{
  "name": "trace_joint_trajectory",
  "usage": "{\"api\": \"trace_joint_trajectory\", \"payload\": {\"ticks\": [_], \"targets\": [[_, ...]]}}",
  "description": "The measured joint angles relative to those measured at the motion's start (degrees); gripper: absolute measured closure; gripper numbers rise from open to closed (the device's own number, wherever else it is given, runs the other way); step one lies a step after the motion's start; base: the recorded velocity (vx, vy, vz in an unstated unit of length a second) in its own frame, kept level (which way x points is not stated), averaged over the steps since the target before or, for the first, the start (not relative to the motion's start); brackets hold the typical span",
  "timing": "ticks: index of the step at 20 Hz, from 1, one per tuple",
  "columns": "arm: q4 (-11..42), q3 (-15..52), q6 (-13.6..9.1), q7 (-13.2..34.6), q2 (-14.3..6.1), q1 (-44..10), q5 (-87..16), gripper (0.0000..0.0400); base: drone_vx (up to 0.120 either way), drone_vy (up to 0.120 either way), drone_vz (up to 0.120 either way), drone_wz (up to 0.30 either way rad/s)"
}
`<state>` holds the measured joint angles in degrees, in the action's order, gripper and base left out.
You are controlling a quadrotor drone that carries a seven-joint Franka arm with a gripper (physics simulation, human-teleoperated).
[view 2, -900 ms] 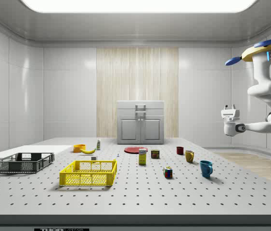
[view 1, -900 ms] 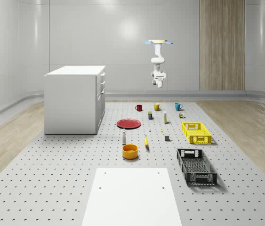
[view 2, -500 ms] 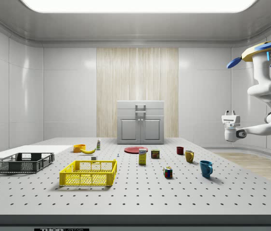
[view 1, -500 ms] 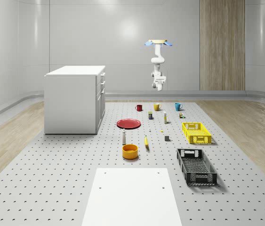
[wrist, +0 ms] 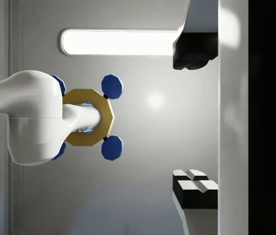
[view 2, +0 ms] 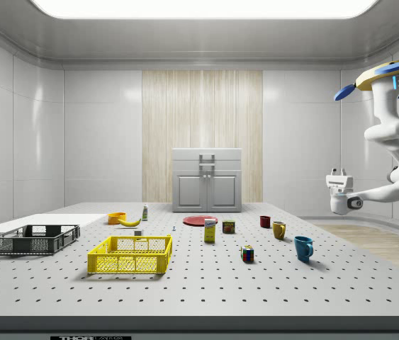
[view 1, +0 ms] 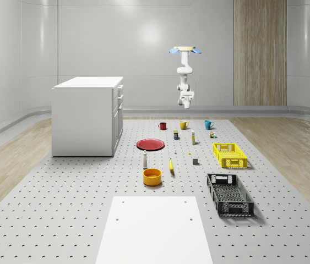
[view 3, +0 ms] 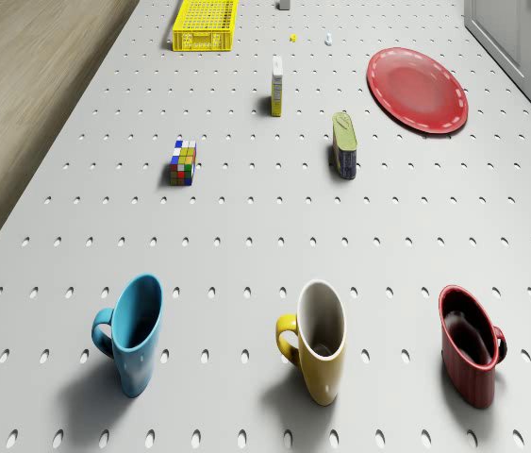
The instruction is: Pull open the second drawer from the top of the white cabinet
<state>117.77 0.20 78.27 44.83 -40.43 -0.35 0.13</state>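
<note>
Yellow drone (view 1: 185, 50) hovers high off the table's (view 1: 77, 220) far edge, past the three mugs, lots of open air around. Its gripper (wrist: 192, 117) points upward, fingers (wrist: 191, 51) spread wide, holding nothing. White cabinet (view 1: 87, 116) sits well apart at the far-left corner, drawers shut; side view shows its front.

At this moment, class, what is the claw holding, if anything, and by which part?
Nothing. The claw is open with only air between its fingers, high above the table, while the drone hovers.
</note>
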Motion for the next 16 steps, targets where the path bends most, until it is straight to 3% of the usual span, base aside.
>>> {"api": "trace_joint_trajectory", "payload": {"ticks": [4, 7, 10, 16], "targets": [[-0.57, -0.36, -0.23, -0.05, 0.18, 0.04, 0.66, 0.01, 0.0, 0.0, 0.0, 0.0], [1.61, -12.45, -0.52, -2.94, 0.12, 2.46, 19.61, 0.0095, 0.0, 0.0, 0.0, 0.0], [6.86, -22.94, -0.63, -5.63, -0.44, 5.5, 35.76, 0.0093, 0.093, -0.107, 0.0, 0.0], [15.26, -34.06, -0.01, -8.58, -2.17, 10.9, 52.28, 0.0097, 0.12, -0.12, 0.12, 0.0]]}}
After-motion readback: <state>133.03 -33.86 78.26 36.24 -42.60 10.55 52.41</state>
